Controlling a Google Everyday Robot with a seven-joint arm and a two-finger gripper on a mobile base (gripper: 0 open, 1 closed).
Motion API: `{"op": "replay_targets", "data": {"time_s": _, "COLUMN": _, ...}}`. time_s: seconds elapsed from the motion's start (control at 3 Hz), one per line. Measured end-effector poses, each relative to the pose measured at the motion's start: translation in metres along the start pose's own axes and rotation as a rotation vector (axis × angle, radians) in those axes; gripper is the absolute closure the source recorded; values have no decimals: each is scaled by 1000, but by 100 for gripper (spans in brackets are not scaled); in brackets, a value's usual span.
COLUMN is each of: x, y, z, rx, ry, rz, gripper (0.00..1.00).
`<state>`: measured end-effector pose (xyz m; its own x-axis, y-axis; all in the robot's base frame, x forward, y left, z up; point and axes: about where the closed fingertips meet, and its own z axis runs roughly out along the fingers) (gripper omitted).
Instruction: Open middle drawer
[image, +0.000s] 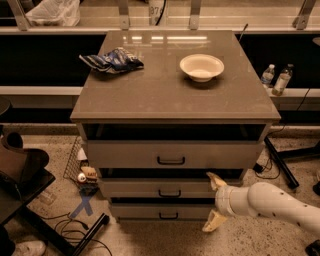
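Note:
A grey-beige cabinet stands in the middle of the camera view with three drawers, each with a small black bar handle. The middle drawer (165, 189) has a medium-height front and its handle (170, 193) sits at centre. My gripper (213, 202) is at the drawer's right end, in front of it, on a white arm coming from the right. It is open: one finger (215, 180) is near the middle drawer's top edge, the other (212, 221) is down by the bottom drawer (162, 212). It holds nothing.
The taller top drawer (172, 155) is above. On the cabinet top (175, 95) lie a white bowl (201, 67) and a blue chip bag (112, 60). Bottles (276, 77) stand at the right. A black chair (25, 175), cables and clutter are on the floor at left.

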<state>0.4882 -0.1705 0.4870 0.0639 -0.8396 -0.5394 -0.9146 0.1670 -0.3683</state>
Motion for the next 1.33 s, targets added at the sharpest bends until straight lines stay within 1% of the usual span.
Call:
{"op": "replay_targets", "data": {"time_s": 0.33, "x": 23, "y": -7, "z": 24, "rx": -26, "ry": 8, "rz": -25, "gripper": 0}}
{"op": "replay_targets", "data": {"time_s": 0.67, "x": 42, "y": -24, "z": 47, "rx": -44, "ry": 26, "rz": -69, "gripper": 0}}
{"op": "replay_targets", "data": {"time_s": 1.0, "x": 53, "y": -37, "z": 59, "rx": -57, "ry": 54, "rz": -105, "gripper": 0}}
{"op": "replay_targets", "data": {"time_s": 1.33, "x": 51, "y": -36, "z": 61, "rx": -60, "ry": 52, "rz": -106, "gripper": 18}}
